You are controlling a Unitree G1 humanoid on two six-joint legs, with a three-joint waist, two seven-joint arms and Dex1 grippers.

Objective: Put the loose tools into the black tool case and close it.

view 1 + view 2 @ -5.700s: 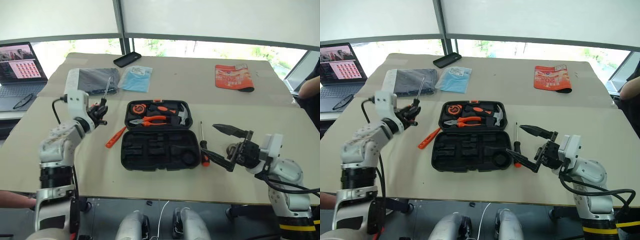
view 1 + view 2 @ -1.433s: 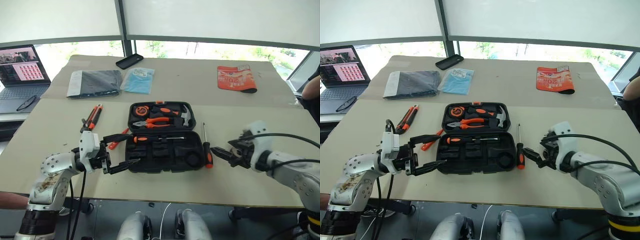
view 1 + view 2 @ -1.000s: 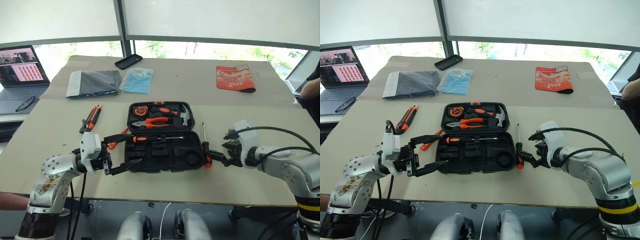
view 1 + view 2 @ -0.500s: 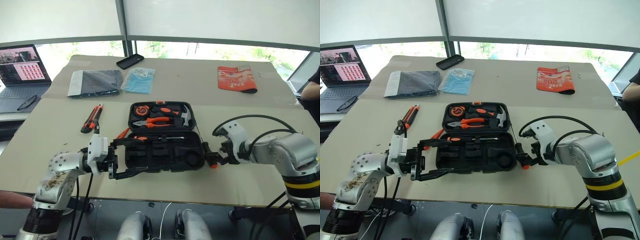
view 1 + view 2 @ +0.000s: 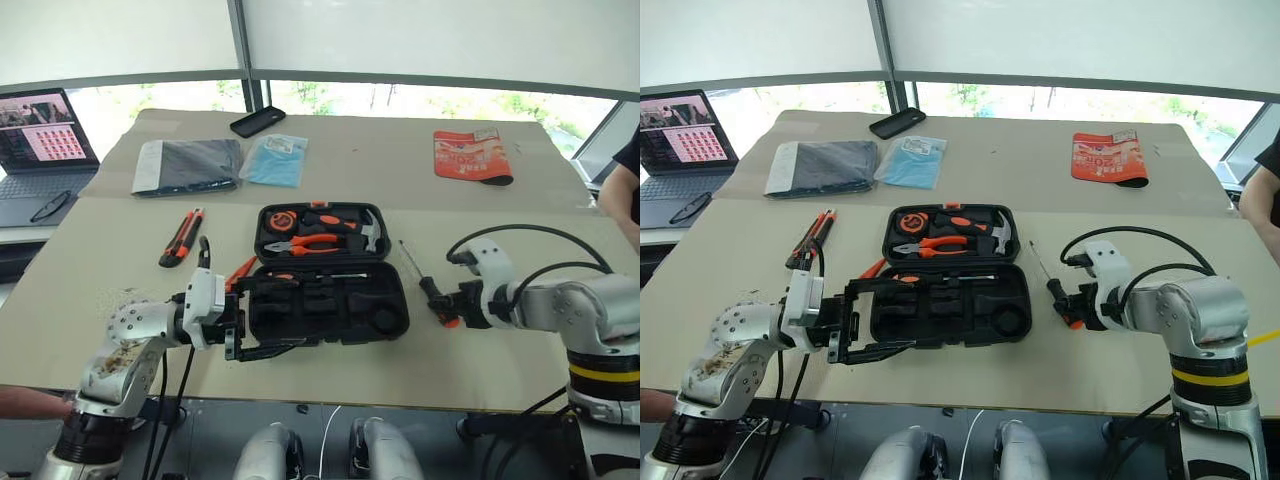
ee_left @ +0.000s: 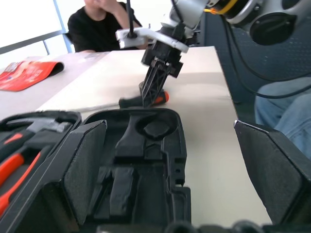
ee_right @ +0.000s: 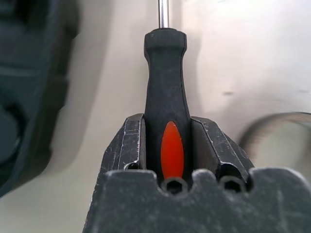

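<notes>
The black tool case [image 5: 392, 300] lies open mid-table. Its far half holds pliers, a hammer and a tape measure; a slim screwdriver [image 5: 305, 276] lies in the near half. My right gripper [image 5: 447, 306] is shut on the black-and-orange handle of a screwdriver [image 5: 430, 289] just right of the case; the right wrist view shows the fingers [image 7: 133, 145] clamping that handle [image 7: 165, 104]. My left gripper [image 5: 285, 315] is open at the case's left end, its fingers [image 6: 85, 162] either side of the near half. An orange screwdriver [image 5: 240, 270] and the utility knife [image 5: 181, 237] lie left of the case.
At the back lie a black phone [image 5: 257, 121], a grey packet [image 5: 187, 163], a blue packet [image 5: 275, 158] and a red pouch [image 5: 470, 155]. A laptop [image 5: 40, 130] and glasses [image 5: 45, 205] are far left. A person's arm [image 5: 620, 195] is at the right edge.
My right gripper has shut on the screwdriver's handle and drawn it a little to the right, away from the case. My left gripper has edged right, further along the case's left end.
</notes>
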